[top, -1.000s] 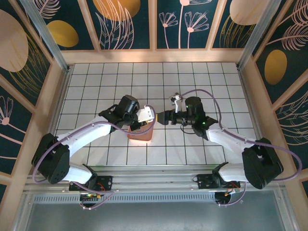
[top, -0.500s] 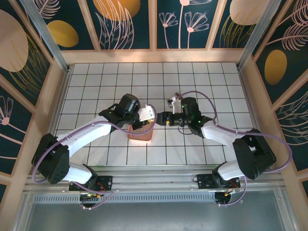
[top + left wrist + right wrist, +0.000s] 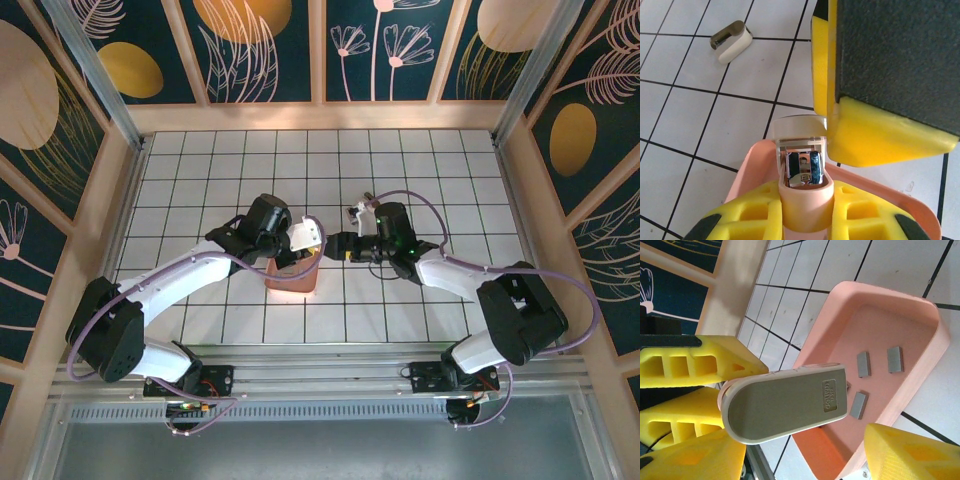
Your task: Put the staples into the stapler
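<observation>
Staples [image 3: 863, 364]: three grey strips in the pink tray [image 3: 880, 325], below the stapler [image 3: 785, 402].
Left gripper [image 3: 805, 210]: clenched on the stapler, above the tray.
Right gripper [image 3: 805, 437]: fingers spread, empty.
Advice: pinch one strip squarely by its long sides.

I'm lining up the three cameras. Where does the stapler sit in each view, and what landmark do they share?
Top external: the stapler is at centre, over the pink tray.
Left wrist: the stapler is at bottom centre, seen end-on.
Right wrist: the stapler is centre-left, its grey lid towards the camera.
Shared landmark: the pink tray, right by the stapler in every view.
</observation>
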Motion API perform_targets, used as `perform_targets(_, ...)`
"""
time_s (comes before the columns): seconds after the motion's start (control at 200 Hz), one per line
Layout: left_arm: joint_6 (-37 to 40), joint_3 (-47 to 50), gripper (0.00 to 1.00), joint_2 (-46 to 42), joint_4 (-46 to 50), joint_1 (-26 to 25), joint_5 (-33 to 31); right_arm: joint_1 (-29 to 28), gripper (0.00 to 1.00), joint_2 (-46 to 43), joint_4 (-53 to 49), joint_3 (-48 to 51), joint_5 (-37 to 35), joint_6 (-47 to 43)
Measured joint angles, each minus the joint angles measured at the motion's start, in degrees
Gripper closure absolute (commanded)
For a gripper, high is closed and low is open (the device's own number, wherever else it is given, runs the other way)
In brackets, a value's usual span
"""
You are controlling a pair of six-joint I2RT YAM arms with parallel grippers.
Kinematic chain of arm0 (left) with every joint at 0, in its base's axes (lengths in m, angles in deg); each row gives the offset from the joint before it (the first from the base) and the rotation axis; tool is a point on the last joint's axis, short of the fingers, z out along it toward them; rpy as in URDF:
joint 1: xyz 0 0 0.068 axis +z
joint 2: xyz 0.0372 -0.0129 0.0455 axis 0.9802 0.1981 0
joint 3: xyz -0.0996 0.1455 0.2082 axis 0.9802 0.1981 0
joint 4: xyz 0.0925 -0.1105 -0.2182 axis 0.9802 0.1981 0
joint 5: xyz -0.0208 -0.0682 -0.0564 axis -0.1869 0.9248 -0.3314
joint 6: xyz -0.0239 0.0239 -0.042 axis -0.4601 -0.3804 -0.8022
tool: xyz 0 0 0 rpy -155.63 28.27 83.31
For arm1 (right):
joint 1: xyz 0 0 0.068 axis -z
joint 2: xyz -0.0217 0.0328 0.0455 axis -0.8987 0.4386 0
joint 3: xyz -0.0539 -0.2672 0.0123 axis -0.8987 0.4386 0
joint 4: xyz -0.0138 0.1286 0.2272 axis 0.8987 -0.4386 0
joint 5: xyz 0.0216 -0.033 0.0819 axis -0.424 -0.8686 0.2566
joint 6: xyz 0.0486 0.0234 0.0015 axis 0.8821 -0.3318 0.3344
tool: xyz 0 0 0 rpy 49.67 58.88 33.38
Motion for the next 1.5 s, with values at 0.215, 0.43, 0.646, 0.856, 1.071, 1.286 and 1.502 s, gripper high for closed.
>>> perform_targets(0.215,-0.02,-0.02,1.00,-0.26,-0.55,0.22,-0.79,3.61,0.42,0.00,0.87,0.61,-0.46,2.25)
perform_targets(0.43,0.00,-0.02,1.00,-0.98,-0.52,0.04,-0.63,6.36,0.41,0.00,0.85,2.75,-2.38,3.15)
perform_targets(0.646,0.02,-0.02,1.00,-1.42,-0.31,-0.44,0.72,8.70,0.40,-1.99,0.31,6.78,-5.62,0.66)
perform_targets(0.856,0.04,-0.02,1.00,-2.08,-0.31,-0.42,1.68,9.14,0.39,-11.10,-0.13,8.35,-7.37,-11.76)
perform_targets(1.071,1.22,0.63,1.00,-4.00,-0.35,-0.42,4.98,8.13,0.39,-19.50,2.21,10.49,-2.58,-38.73)
perform_targets(1.286,3.54,2.86,1.00,-7.17,-1.01,-0.42,9.03,4.55,0.39,-19.93,0.11,10.34,0.31,-62.53)
perform_targets(1.502,4.55,3.26,1.00,-7.74,-1.57,-0.44,11.17,1.92,0.39,-15.82,-1.77,7.45,2.49,-73.35)
